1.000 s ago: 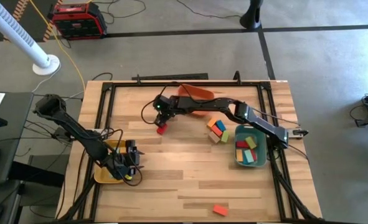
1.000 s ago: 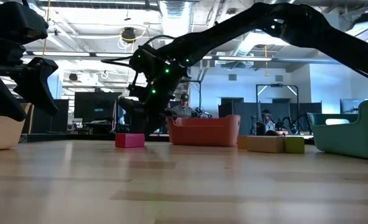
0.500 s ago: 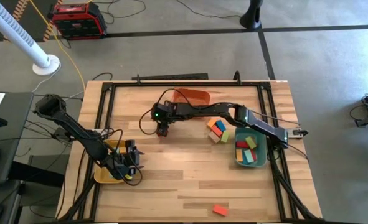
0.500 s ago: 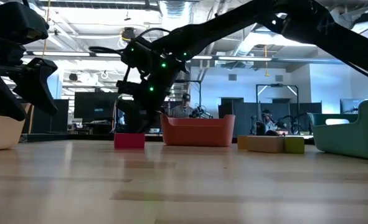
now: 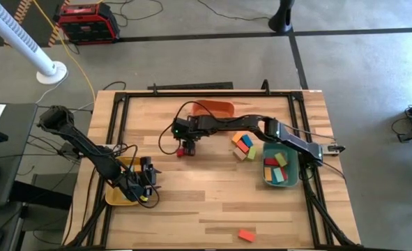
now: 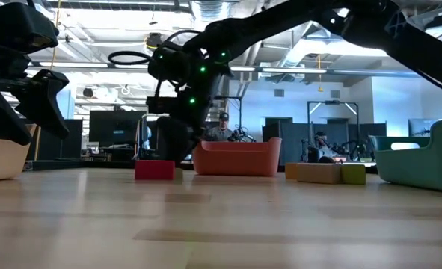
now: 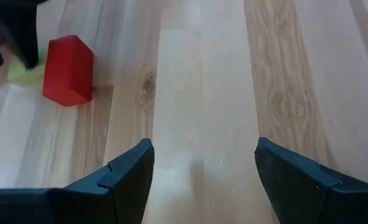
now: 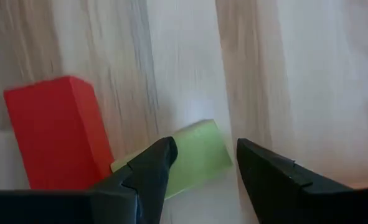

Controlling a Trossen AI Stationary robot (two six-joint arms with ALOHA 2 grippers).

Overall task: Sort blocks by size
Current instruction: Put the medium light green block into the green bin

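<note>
The right tool hung low over the middle of the counter, fingers parted and gripping nothing, poised above a green block lying beside a red block. The left tool waited released at the yellow tray near the counter's left edge. Other blocks lay beside the green tray, which held more, and one orange block sat alone near the front edge.

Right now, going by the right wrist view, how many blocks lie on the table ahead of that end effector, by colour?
red block: 1
green block: 1
Total: 2
</note>
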